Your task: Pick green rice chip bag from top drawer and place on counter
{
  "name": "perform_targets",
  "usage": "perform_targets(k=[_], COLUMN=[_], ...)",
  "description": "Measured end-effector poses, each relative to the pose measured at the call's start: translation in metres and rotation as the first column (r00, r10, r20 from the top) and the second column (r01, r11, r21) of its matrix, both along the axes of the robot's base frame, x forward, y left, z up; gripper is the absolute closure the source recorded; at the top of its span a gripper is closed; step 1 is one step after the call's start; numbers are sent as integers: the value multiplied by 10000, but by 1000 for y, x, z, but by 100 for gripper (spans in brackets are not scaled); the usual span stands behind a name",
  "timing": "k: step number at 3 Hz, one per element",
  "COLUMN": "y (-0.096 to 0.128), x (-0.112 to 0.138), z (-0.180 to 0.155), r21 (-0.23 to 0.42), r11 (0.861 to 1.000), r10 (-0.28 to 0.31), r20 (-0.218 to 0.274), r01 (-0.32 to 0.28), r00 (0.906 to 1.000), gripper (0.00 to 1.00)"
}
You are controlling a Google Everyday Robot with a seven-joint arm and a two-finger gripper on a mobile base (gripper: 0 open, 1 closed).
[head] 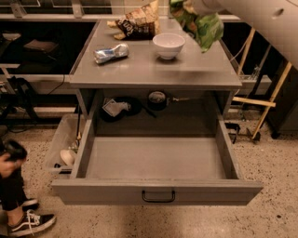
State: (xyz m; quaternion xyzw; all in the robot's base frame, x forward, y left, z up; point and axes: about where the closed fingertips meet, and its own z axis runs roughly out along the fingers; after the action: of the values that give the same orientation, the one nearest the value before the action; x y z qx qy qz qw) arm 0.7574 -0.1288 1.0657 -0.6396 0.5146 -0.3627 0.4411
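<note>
Two bags, one bowl, maybe one can; gripper at top.

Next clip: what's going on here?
The gripper, at the view's top edge, holds the green rice chip bag in the air over the back right of the counter. The top drawer stands pulled open, the bag already out of it. The bag is not yet set down beside the white bowl, crushed can and brown chip bag.
</note>
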Motion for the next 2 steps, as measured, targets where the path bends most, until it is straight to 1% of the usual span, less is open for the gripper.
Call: perform_targets(k=[1, 2], y=[-31, -56], x=[60, 98], z=[8, -43], r21=[10, 526], r11=[9984, 9927], r10=[-566, -1084], r20=[625, -56], r01=[567, 1086], r00=[9964, 9941], gripper=[100, 100])
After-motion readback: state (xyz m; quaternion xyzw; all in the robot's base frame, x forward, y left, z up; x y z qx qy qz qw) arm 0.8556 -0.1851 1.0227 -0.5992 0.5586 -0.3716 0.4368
